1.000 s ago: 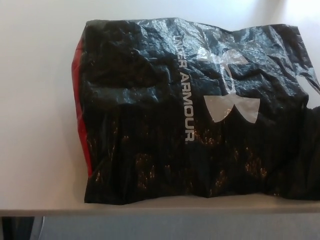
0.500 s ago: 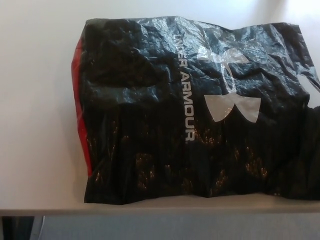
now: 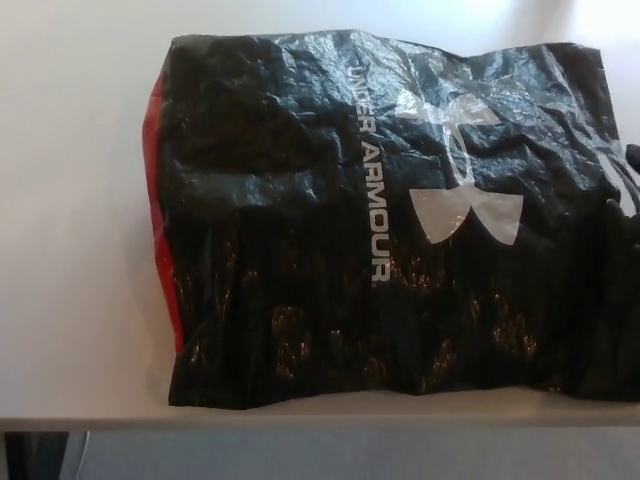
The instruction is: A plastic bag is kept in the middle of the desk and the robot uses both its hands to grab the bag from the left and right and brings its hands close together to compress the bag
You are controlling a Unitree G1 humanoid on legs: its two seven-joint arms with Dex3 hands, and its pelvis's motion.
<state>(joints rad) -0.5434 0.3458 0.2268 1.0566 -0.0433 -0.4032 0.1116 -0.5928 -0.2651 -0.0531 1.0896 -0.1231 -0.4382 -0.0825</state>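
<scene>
A crumpled black plastic bag (image 3: 380, 220) with white lettering and a white logo lies flat across the white desk (image 3: 70, 200). A red strip (image 3: 158, 220) runs down its left side. The bag's right part runs past the picture's right edge. A small dark shape, which looks like my right hand (image 3: 631, 175), shows at that right edge against the bag's side; too little of it shows to tell how it is set. My left hand is out of the picture.
The desk's front edge (image 3: 300, 422) runs just below the bag. Bare white desk lies to the bag's left and behind it. A dark object (image 3: 35, 455) shows under the desk at the lower left.
A dark shape has come in at the right edge and now covers part of the patch of white desk seen there before. The bag's right rim has shifted slightly; the rest is unchanged.
</scene>
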